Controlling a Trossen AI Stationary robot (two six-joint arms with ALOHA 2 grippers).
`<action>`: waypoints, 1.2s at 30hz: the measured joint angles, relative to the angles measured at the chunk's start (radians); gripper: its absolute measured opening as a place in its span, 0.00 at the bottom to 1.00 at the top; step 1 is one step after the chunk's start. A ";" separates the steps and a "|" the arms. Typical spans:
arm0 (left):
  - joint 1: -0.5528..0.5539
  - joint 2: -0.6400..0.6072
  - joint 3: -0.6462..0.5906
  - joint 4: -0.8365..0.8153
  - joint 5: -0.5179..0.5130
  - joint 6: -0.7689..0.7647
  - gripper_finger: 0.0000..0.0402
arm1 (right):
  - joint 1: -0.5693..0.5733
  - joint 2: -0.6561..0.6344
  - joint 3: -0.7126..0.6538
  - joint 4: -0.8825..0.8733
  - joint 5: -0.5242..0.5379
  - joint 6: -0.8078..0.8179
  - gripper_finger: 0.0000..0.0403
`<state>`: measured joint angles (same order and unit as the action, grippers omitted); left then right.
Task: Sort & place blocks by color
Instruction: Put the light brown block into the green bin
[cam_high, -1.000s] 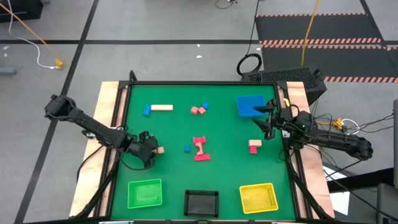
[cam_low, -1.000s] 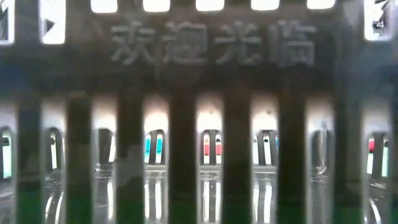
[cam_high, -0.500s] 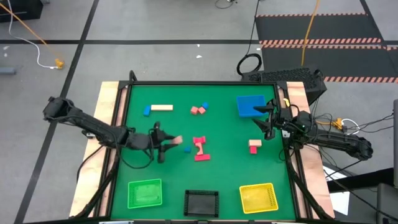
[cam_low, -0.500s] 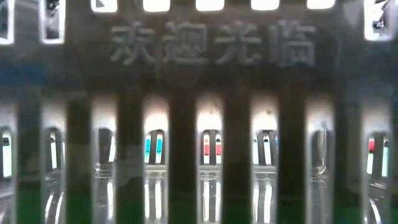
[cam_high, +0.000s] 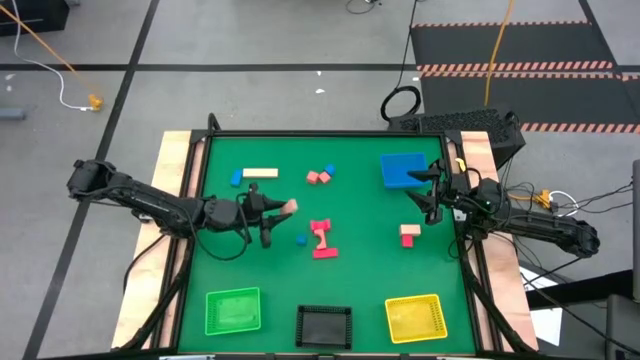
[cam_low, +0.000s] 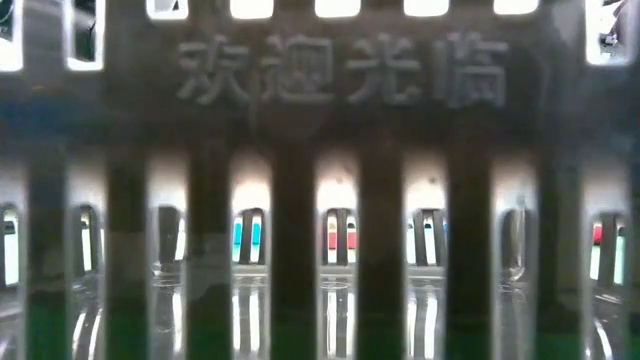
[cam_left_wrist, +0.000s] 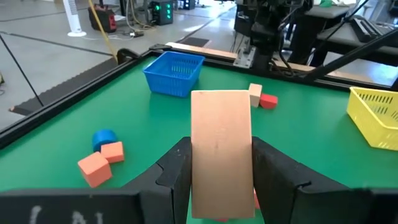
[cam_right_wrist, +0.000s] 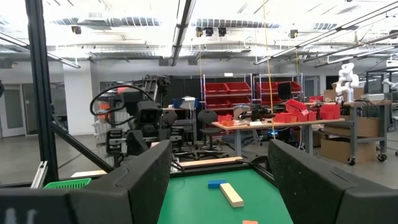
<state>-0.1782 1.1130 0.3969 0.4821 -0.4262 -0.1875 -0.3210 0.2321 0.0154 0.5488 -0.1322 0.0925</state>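
My left gripper (cam_high: 279, 211) is over the table's middle left, shut on a tan wooden block (cam_left_wrist: 221, 149). Loose blocks lie flat on the green mat: a blue one (cam_high: 236, 178) beside a tan bar (cam_high: 260, 173), pink cubes with a blue piece (cam_high: 320, 176), a small blue block (cam_high: 301, 239), pink odd shapes (cam_high: 322, 240), and a tan and red pair (cam_high: 409, 235). My right gripper (cam_high: 428, 190) waits open at the table's right edge, next to the blue tray (cam_high: 403, 170). My left gripper pinches the tan block by its two long side faces (cam_left_wrist: 198, 163) between the two fingers (cam_left_wrist: 176, 174). The fingers reach roughly level toward the table's right. The block sticks out ahead of the fingertips and appears lifted clear of the mat.
The green (cam_high: 233, 309), black (cam_high: 324, 326) and yellow (cam_high: 415, 317) mesh trays stand along the near edge. The black tray's mesh (cam_low: 300, 200) fills the low view. A raised dark rim (cam_high: 196, 200) borders the mat. Bare mat lies between the block groups.
My left gripper has carried the tan block from the left, near the green tray, toward the table's right and then toward the far edge. It stayed shut on the block throughout. My right arm kept still.
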 joint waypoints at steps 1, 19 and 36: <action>0.001 0.000 0.000 0.001 0.003 0.000 0.33 | 0.000 0.000 0.000 0.000 0.000 0.000 0.64; -0.083 0.044 0.001 -0.014 0.420 -0.352 0.33 | 0.000 0.000 0.000 0.061 0.001 0.000 0.64; -0.255 0.044 0.001 -0.022 0.721 -0.849 0.33 | 0.000 0.000 0.000 0.060 0.001 0.000 0.64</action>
<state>-0.4333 1.1572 0.3977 0.4597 0.2949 -1.0368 -0.3212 0.2317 0.0152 0.6090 -0.1314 0.0924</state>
